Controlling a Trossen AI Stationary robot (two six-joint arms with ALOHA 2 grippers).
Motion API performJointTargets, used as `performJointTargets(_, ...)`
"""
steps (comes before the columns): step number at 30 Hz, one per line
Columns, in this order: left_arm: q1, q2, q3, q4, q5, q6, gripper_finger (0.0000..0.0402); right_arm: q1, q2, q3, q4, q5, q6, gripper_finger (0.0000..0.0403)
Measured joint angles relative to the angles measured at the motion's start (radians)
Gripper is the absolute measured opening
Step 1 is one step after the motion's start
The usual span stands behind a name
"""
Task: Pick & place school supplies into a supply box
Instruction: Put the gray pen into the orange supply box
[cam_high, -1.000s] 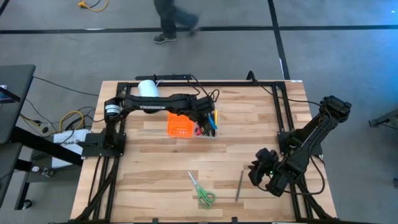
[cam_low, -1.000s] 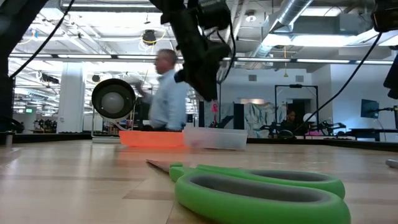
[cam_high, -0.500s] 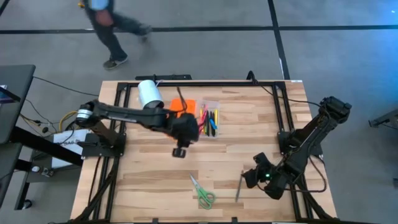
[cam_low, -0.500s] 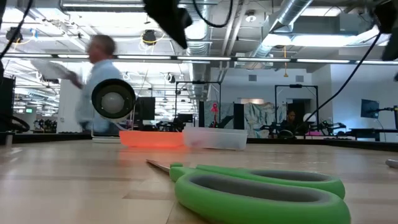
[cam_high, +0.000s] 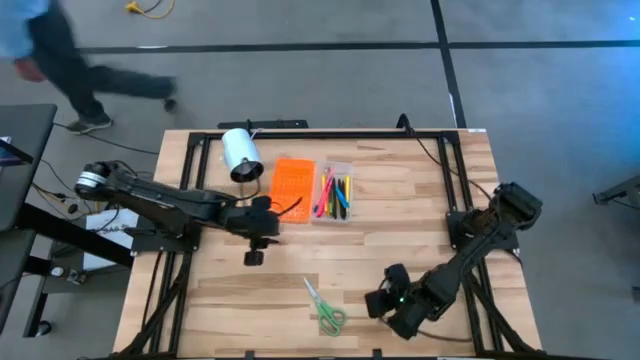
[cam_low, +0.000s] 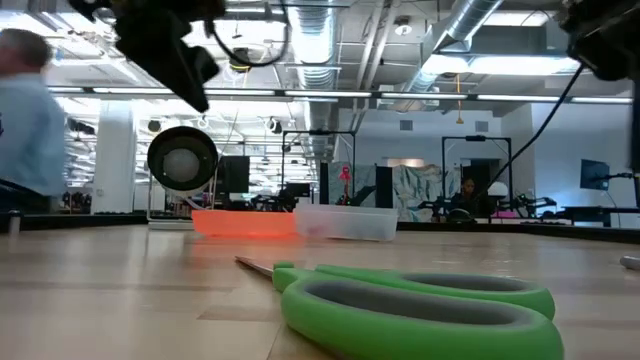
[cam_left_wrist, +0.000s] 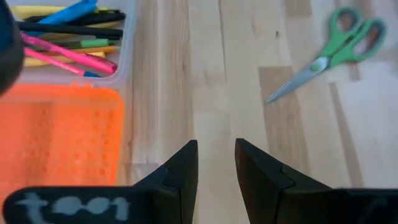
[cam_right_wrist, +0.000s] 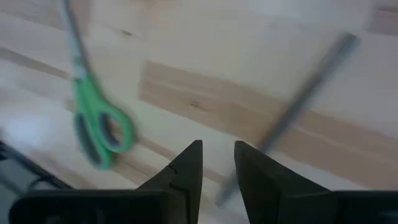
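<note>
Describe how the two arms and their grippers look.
Both arms are dark, jointed tubes with black cables along them. The left gripper and right gripper each end in two black, wedge-shaped fingers. A pale marking shows on the left gripper's body.

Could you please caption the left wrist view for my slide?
Left gripper empty over bare wood, between green-handled scissors and the clear plastic tray of pens.

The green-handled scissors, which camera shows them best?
Left wrist view: the green-handled scissors lie whole and sharp on bare wood. High view shows them small, low view only handles close up, right wrist view blurred.
</note>
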Motion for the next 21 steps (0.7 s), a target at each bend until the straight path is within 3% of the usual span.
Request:
performJointTargets(9, -0.038, -0.240, -0.163, 0.061, -0.153, -0.136, 0.0096, -0.015, 0.060, 0.141, -0.232, -0.159, 0.055, 0.0088)
performJointTargets(21, -0.038, -0.294, -0.166, 0.105, -0.184, -0.143, 0.0096, -0.060, 0.060, 0.139, -0.325, -0.170, 0.056, 0.0088)
